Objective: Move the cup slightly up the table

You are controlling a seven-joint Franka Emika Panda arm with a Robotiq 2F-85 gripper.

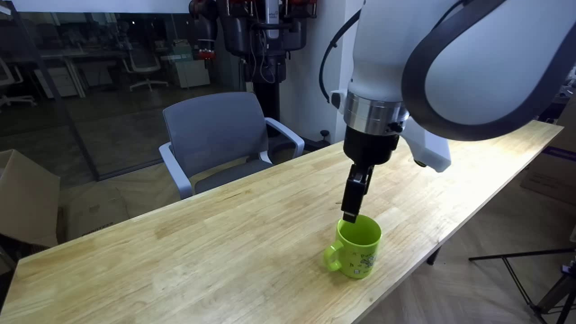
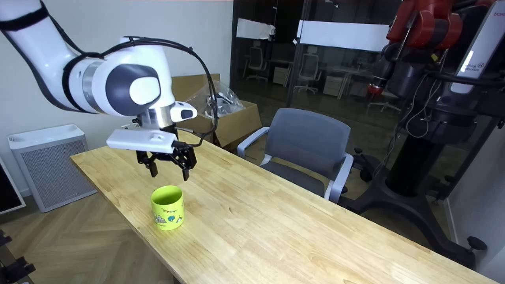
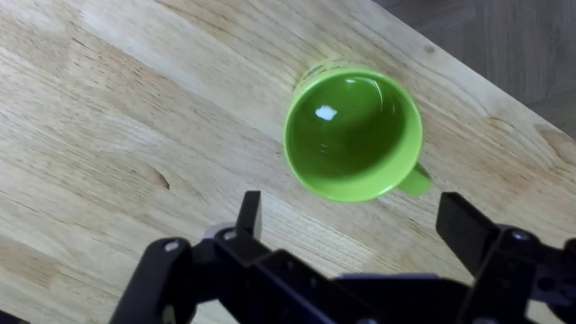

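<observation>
Cup (image 3: pixel 353 135): found upright on the tabletop (image 1: pixel 202 252), close to the long edge (image 3: pixel 468 71) opposite the chair (image 2: pixel 305 146). Its handle (image 3: pixel 416 182) points roughly along that edge, toward the lower right of the wrist view.

Hand (image 2: pixel 169 173): jaws well apart, nothing held. It hangs above the cup; in an exterior view a gap shows between its fingers (image 2: pixel 186 174) and the rim (image 3: pixel 351 199), and no contact is noted. In the wrist view the cup lies ahead of the fingers, not between them.

Step in hand, as judged: lining up for a grasp; the shift itself appears not yet begun.

Recommendations. Centre the hand over the chosen grip point before lowering; a straight descent from here may land a finger on the rim. Whether the cup's full width fits between the fingers cannot be confirmed; if doubtful, straddle the rim, one finger inside and one outside. The handle sits near the finger at the right of the wrist view and should be given clearance. Close gently, as the glossy surface may slip. A short slide or low lift should then suffice; up is straight away from the tabletop. Travel should not drift outward past the long edge, and the cup should stand level before release.
</observation>
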